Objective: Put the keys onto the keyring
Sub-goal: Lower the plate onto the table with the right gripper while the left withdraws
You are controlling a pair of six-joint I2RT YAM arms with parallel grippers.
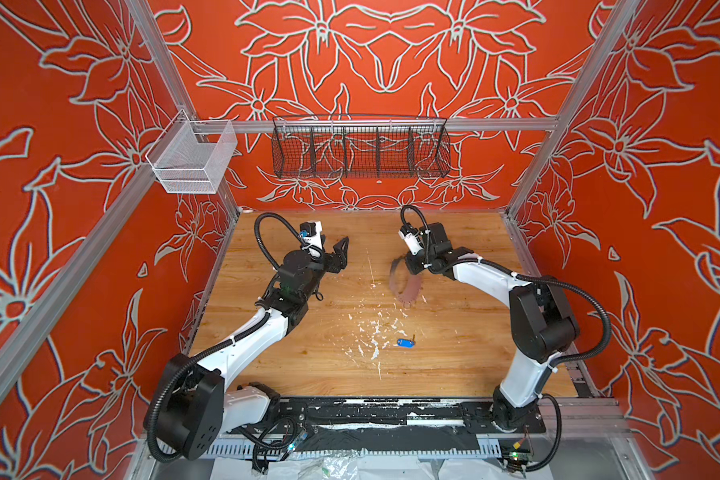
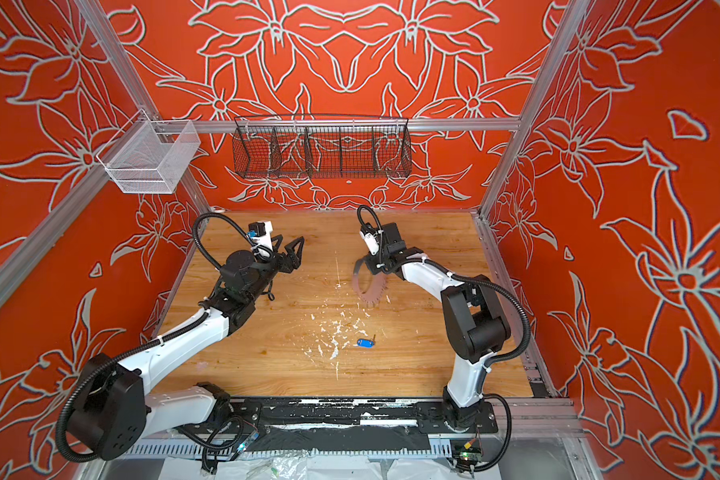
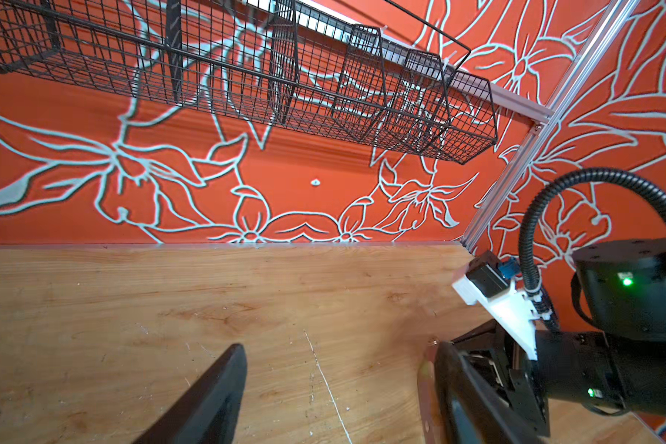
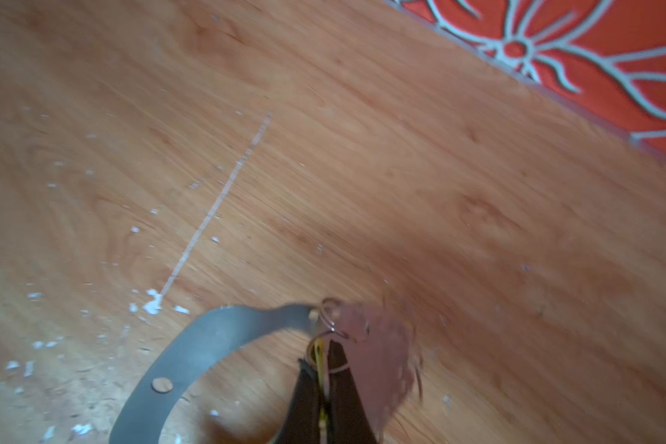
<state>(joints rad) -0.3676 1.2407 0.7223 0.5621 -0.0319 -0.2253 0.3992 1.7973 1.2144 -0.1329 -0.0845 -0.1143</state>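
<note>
Wooden table (image 1: 454, 361), red floral walls; two arms; left gripper (image 3: 335, 388) spread, above the bare wood; right gripper (image 4: 323, 365) pinching one yellow key (image 4: 318, 355) at one blurred keyring (image 4: 193, 346); one blue key (image 1: 403, 342) lies apart on the table.

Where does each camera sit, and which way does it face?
Both top views: high at the front, looking down on the table, the left arm and the right arm.
Left wrist: on the left arm, facing the black basket; its open left gripper shows.
Right wrist: on the right arm, aimed down at the table; right gripper shut on a yellow tag by the keyring.
Shared: that view and both top views show the keyring.
</note>
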